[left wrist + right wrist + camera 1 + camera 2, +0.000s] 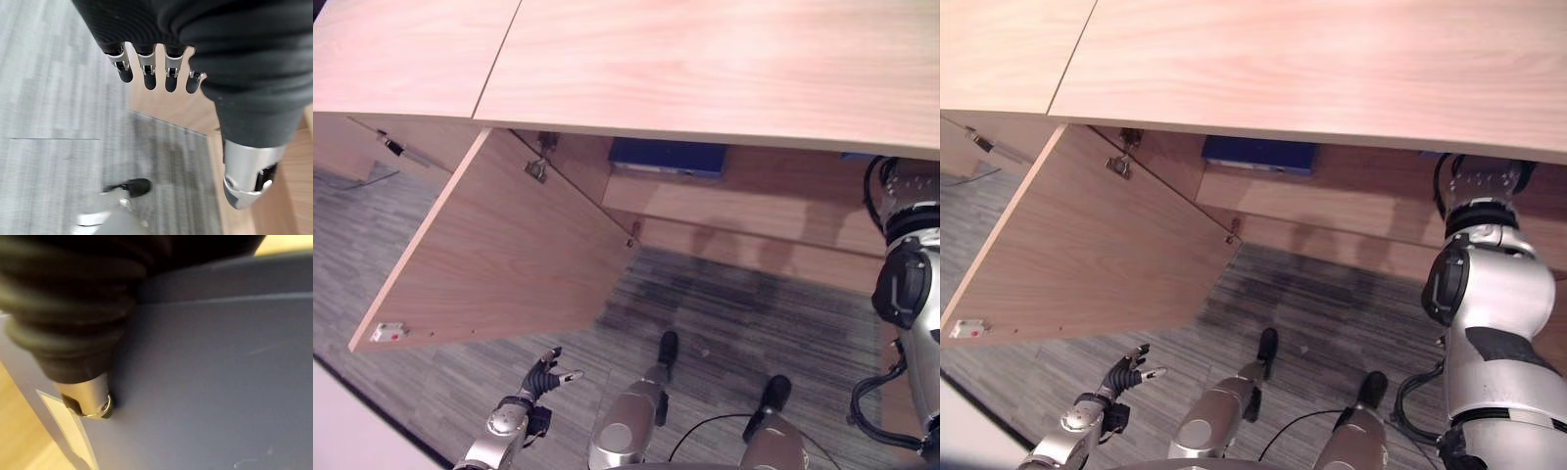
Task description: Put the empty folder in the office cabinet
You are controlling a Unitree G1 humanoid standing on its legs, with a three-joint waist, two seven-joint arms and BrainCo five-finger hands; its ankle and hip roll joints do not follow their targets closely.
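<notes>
The office cabinet (705, 59) stands before me with its left door (509, 255) swung open. A blue folder (668, 157) lies flat on the shelf inside, just under the top. My right arm (1474, 284) reaches up under the cabinet top, and a sliver of blue (857, 155) shows beside its wrist. In the right wrist view my right hand (90, 396) has its thumb pressed on the face of a blue folder (220, 382) with a pale spine label; its fingers are hidden. My left hand (545, 375) hangs low over the carpet, fingers (146, 73) straight and holding nothing.
The open door juts out over the grey striped carpet (734, 304) on my left side, with hinges (536, 168) at its inner edge. A wooden plinth (754, 235) runs along the cabinet's foot.
</notes>
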